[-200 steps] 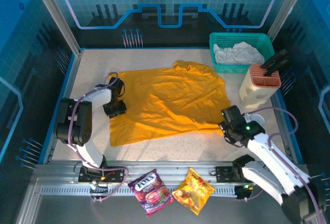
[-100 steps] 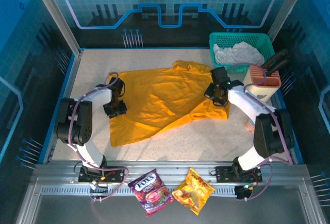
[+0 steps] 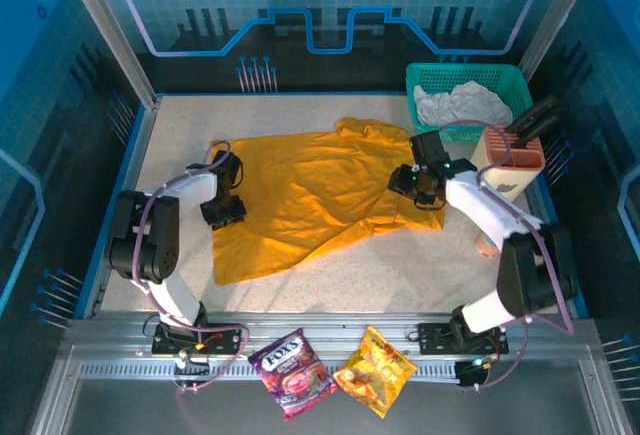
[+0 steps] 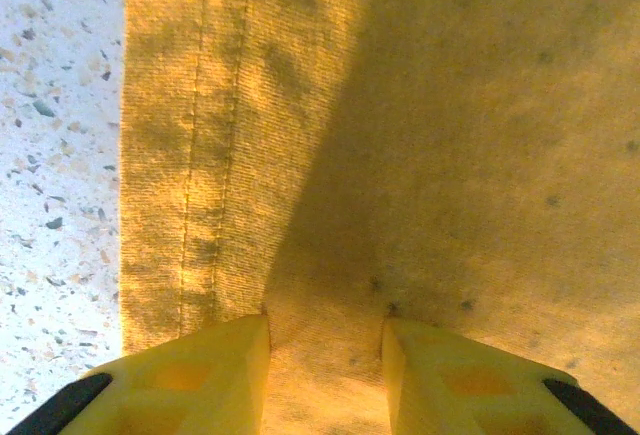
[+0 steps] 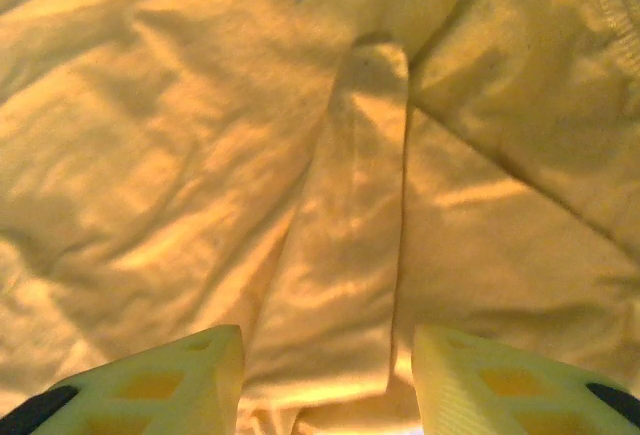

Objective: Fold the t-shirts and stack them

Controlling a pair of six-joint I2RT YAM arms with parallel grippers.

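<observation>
Shows left gripper [image 4: 325,323], jaws narrowly apart, on golden-orange t-shirt [image 3: 320,195] hem; right gripper [image 5: 328,343], jaws wide, empty, over folded cloth.

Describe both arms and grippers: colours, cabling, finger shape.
Left arm and right arm: white links, black joint housings, a pale cable looping along each. Fingers are yellow wedges with lattice cut-outs, black towards the base.

Spread t-shirt [image 3: 320,190] mid-table [image 3: 180,125]. Left gripper [image 3: 222,212] on its left edge, right gripper [image 3: 418,185] over its right part. Basket [image 3: 465,72] in far-right corner w/ crumpled t-shirt [image 3: 462,105] inside; knife block [image 3: 503,170] just in front of it. Left snack packet [image 3: 293,370] beside right snack packet [image 3: 375,368] on near rail [image 3: 120,340]
</observation>
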